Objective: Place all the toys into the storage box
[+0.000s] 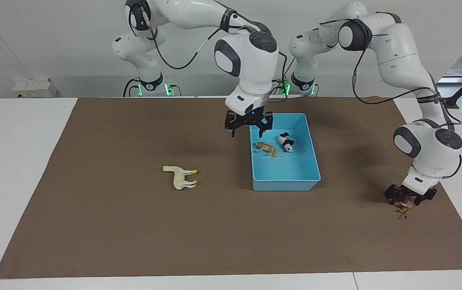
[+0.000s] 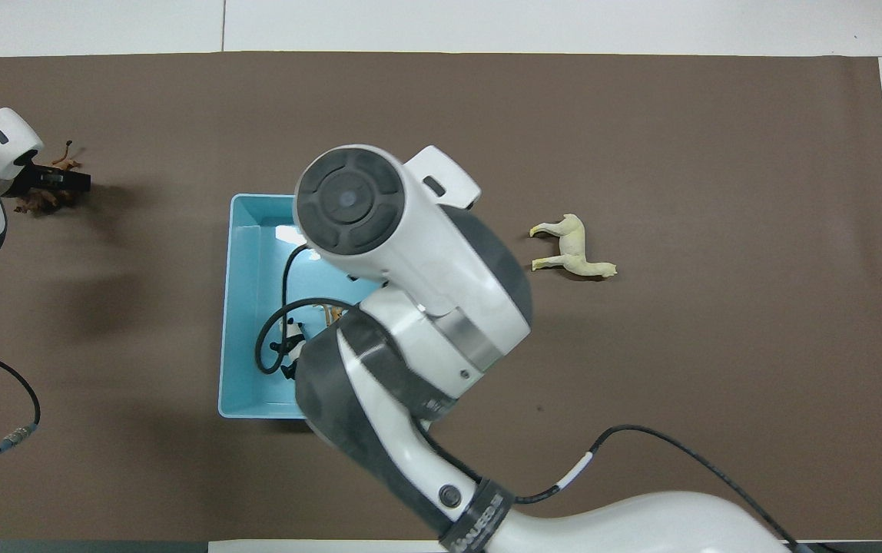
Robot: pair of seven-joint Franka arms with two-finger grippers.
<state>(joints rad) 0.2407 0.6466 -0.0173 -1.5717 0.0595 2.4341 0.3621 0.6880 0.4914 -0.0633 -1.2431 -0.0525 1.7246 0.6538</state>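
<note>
The light-blue storage box [image 1: 285,186] [image 2: 245,307] holds the orange tiger [image 1: 266,149] and the panda [image 1: 286,142], both lying on its floor. My right gripper [image 1: 248,129] hangs open and empty over the box's edge toward the right arm's end. In the overhead view the right arm covers most of the box. The cream horse [image 1: 180,177] [image 2: 573,250] lies on its side on the mat, toward the right arm's end. My left gripper [image 1: 410,196] [image 2: 53,180] is low over the brown maned animal [image 1: 405,207] [image 2: 34,201] near the mat's edge at the left arm's end.
A brown mat [image 1: 134,233] covers the white table [image 1: 21,161]. The right arm's cable loops high over the box [image 2: 272,338]. Open mat lies between the horse and the box.
</note>
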